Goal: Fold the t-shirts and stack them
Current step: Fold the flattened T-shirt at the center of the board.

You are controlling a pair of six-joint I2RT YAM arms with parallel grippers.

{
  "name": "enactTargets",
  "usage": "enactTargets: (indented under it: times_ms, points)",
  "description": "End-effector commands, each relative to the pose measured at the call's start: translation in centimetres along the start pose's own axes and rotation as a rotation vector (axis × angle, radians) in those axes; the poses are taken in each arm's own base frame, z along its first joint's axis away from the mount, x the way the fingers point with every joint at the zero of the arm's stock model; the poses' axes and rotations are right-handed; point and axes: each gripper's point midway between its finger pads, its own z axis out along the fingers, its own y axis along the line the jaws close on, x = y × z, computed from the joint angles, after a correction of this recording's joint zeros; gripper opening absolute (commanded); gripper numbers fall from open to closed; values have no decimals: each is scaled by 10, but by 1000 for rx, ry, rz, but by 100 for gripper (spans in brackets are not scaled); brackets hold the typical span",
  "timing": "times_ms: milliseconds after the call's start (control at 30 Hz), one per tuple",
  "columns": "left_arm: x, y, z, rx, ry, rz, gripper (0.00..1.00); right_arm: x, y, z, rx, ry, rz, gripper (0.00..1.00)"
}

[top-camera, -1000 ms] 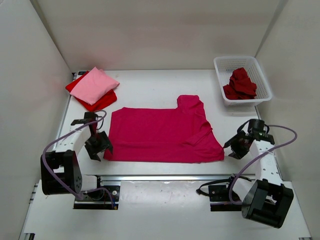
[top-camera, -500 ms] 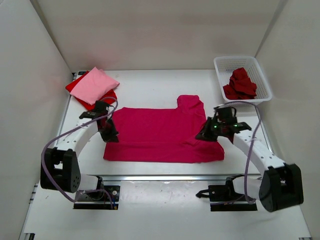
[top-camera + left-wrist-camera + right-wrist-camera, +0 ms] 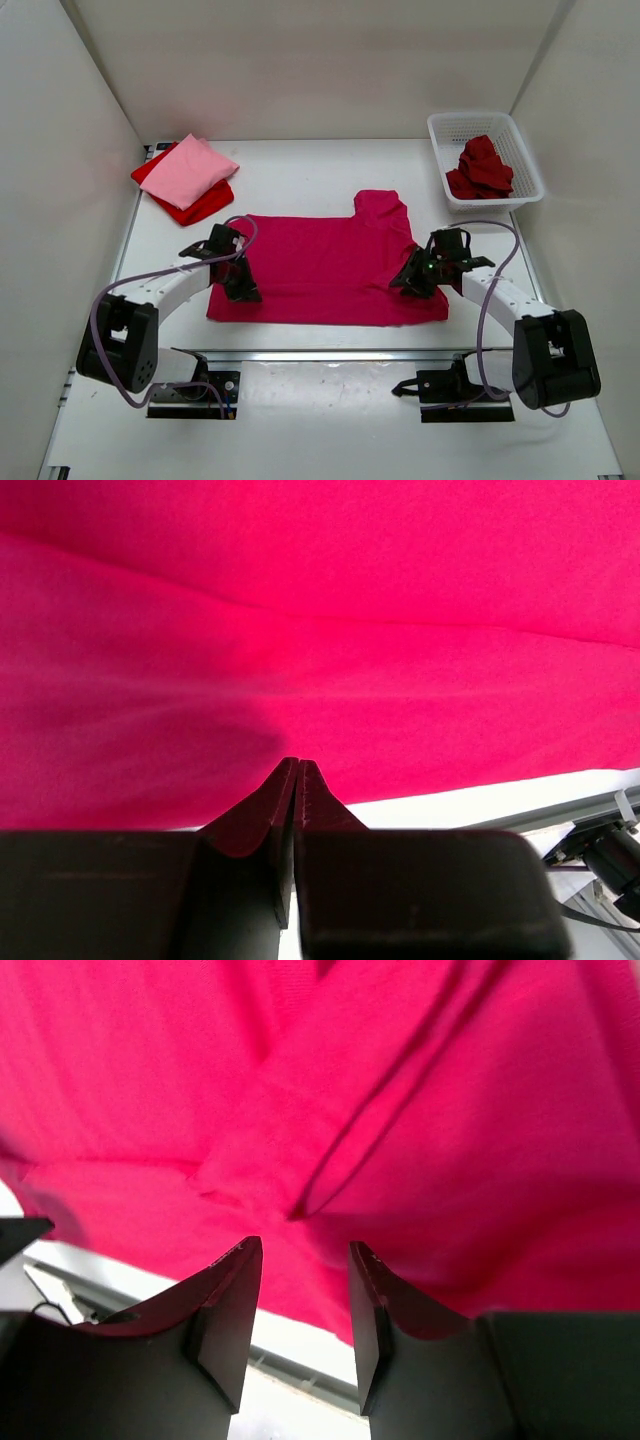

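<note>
A magenta t-shirt point(image 3: 320, 270) lies spread flat on the table, one sleeve folded in at its right. My left gripper point(image 3: 243, 288) is low over its near-left part, and in the left wrist view the left gripper point(image 3: 298, 762) is shut. Its tips hover just above the magenta cloth point(image 3: 350, 630), and no cloth shows between them. My right gripper point(image 3: 410, 283) hovers over the shirt's right side. In the right wrist view this gripper point(image 3: 305, 1250) stands open just above the folded sleeve point(image 3: 330, 1120), holding nothing. At the back left, a folded light pink t-shirt point(image 3: 190, 168) rests on a bright red one point(image 3: 205, 205).
A white lattice basket point(image 3: 470, 117) at the back right holds a crumpled dark red t-shirt point(image 3: 483, 168). White walls close in the table on three sides. A metal rail point(image 3: 330, 355) runs along the near edge between the arm bases.
Both arms swung in from the table's sides onto the magenta shirt. The left gripper went from open beside the left edge to shut over the cloth. The right gripper moved inward toward the middle of the table.
</note>
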Motion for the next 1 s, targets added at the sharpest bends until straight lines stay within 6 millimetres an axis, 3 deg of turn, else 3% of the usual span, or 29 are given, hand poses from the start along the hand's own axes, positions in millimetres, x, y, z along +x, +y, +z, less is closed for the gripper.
enactTargets:
  times_ms: [0, 133, 300, 567, 733, 967]
  points:
    - [-8, -5, -7, 51, -53, 4, 14, -9, 2, 5, -23, -18, -27, 37]
    - [2, 3, -7, 43, -42, 5, 14, -7, 11, 14, -45, 3, -46, 36]
    - [13, 4, -2, 52, -17, 2, 15, -8, 7, 21, -36, 3, -5, 24]
    - [23, 38, 8, -27, 5, -30, 14, -25, 6, 26, -37, -29, -18, 21]
    - [24, 40, 7, -38, 1, -27, 13, -35, 18, 27, -47, -36, -49, 12]
    - [22, 39, 5, -36, -1, -31, 14, -40, 32, 33, -63, -26, -84, 8]
